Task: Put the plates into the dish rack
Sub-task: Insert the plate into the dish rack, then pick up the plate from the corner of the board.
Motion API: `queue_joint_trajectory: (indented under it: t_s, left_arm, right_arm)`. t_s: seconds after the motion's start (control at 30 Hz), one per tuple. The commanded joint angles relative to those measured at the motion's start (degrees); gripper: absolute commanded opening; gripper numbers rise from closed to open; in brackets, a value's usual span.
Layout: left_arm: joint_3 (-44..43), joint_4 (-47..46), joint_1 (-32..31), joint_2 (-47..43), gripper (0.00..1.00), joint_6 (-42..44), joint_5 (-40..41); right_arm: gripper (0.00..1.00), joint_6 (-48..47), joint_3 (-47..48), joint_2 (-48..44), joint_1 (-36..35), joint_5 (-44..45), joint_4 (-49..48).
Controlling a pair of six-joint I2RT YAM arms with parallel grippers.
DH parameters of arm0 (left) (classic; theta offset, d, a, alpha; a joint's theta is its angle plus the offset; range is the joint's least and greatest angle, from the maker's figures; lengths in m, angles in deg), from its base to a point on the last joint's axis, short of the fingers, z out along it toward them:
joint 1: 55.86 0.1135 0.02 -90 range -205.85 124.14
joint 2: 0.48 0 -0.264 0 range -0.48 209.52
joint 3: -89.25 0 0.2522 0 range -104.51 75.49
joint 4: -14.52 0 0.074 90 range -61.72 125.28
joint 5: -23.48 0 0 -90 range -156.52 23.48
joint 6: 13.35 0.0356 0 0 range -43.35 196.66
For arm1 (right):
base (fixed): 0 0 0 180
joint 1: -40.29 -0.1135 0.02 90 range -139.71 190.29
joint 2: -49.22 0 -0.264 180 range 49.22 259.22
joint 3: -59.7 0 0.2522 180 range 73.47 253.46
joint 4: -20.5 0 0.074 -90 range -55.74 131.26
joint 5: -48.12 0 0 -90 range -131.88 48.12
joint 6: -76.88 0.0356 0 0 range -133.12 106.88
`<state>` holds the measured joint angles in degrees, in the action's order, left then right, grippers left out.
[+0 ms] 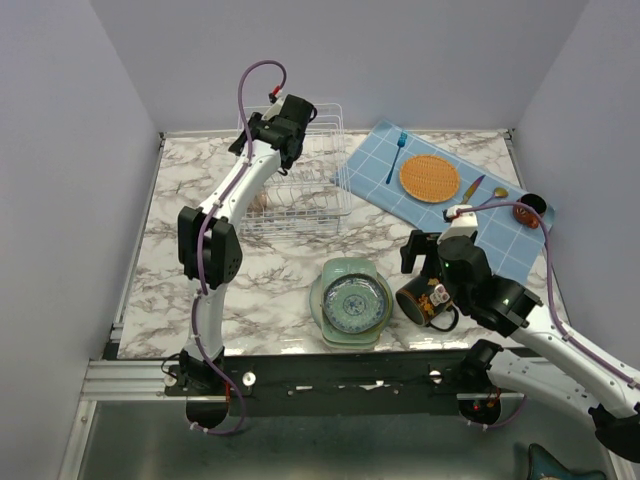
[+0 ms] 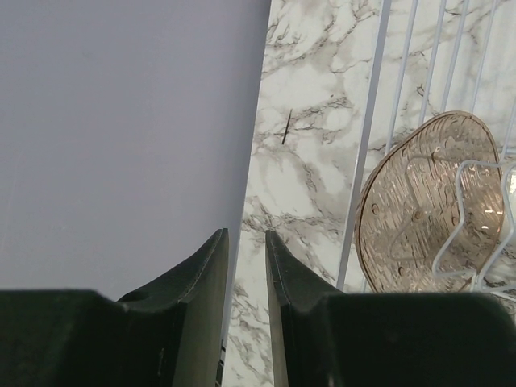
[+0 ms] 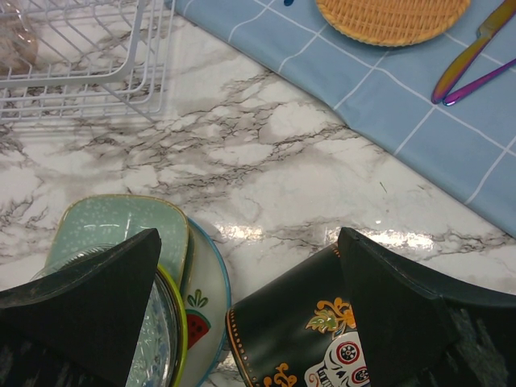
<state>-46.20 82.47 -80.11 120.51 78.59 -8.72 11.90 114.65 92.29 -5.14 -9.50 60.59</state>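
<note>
The white wire dish rack point(image 1: 300, 200) stands at the back left; it also shows in the left wrist view point(image 2: 367, 137) and the right wrist view point(image 3: 121, 56). A brownish plate point(image 2: 419, 210) stands on edge among its prongs. My left gripper point(image 2: 247, 242) hangs above the rack's left end point(image 1: 280, 148), jaws narrowly apart and empty. The other plates are stacked at the front centre point(image 1: 350, 300): mint-green rounded-square point(image 3: 121, 226), watermelon point(image 3: 205, 298), yellow rim point(image 3: 173, 322), teal-patterned on top. My right gripper point(image 3: 250, 238) is wide open beside the stack, over the mug.
A black decorated mug point(image 3: 298, 339) lies on its side right of the plate stack, below my right gripper. A blue checked cloth point(image 3: 403, 105) at the back right carries an orange woven mat point(image 3: 387, 16) and cutlery point(image 3: 468, 56). Grey walls enclose the table.
</note>
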Motion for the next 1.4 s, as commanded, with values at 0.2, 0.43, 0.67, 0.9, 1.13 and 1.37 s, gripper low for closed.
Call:
queue_joint_trajectory:
  t_s: [0.2,0.43,0.67,0.9,1.13,1.37]
  left_arm:
    - [3.7,-2.8,0.1,-9.6,0.34,-5.7,-10.8]
    - [25.9,-17.1,0.1,-28.6,0.59,-10.4,-26.6]
    - [34.9,-20.7,0.1,-35.6,0.99,-11.4,-33.5]
    - [46.5,-27.1,0.1,-44.7,0.99,-16.0,-44.4]
    - [54.9,-30.4,-0.3,-49.9,0.99,-18.9,-48.0]
    - [57.5,-31.0,-0.4,-50.4,0.99,-19.4,-48.3]
  right_arm:
    - [1.0,-0.9,2.2,5.9,-0.4,-2.1,1.1]
    - [0.97,-3.7,3.4,13.0,-0.3,-11.0,0.6]
    - [0.81,-6.0,3.3,14.8,-0.3,-16.6,0.7]
    - [0.66,-6.6,3.1,14.5,-0.4,-23.2,1.6]
    - [0.63,-7.3,2.8,15.0,-0.7,-28.3,1.7]
    - [0.55,-7.3,2.0,16.5,-1.0,-30.1,1.9]
